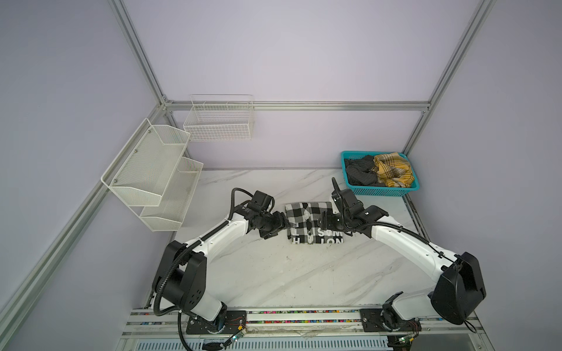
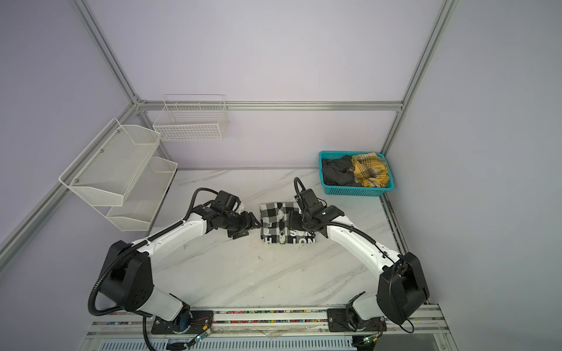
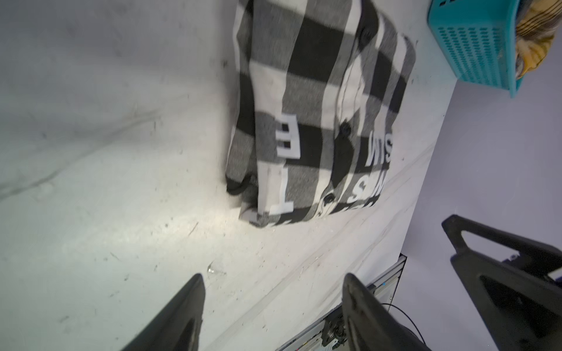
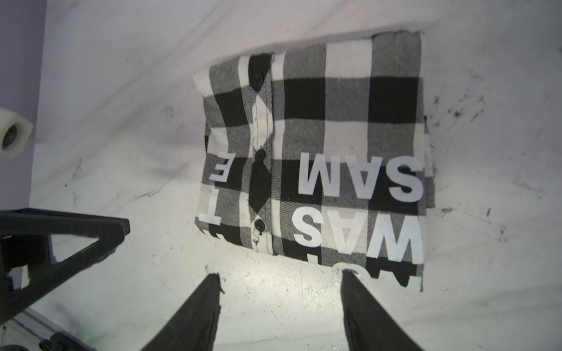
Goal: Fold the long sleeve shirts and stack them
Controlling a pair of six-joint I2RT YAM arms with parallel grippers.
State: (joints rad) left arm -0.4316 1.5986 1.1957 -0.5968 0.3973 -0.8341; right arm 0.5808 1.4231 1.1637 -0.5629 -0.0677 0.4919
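Flanking the folded checked shirt (image 1: pixel 304 216), left gripper (image 3: pixel 272 276) and right gripper (image 4: pixel 279 273) both spread empty, we should pinch every layer at opposite edges and lift level.

Shirt (image 4: pixel 319 136): soft woven cloth, matt, w/ smooth flat printed letters (image 4: pixel 359 179). Table (image 1: pixel 304 273): marble-look top, smooth, slight sheen, scuffed w/ dark marks. Basket (image 1: pixel 383 190) perforated plastic; racks (image 1: pixel 146 164) painted wire/mesh metal; frame (image 1: pixel 304 105) bare alu, satin.
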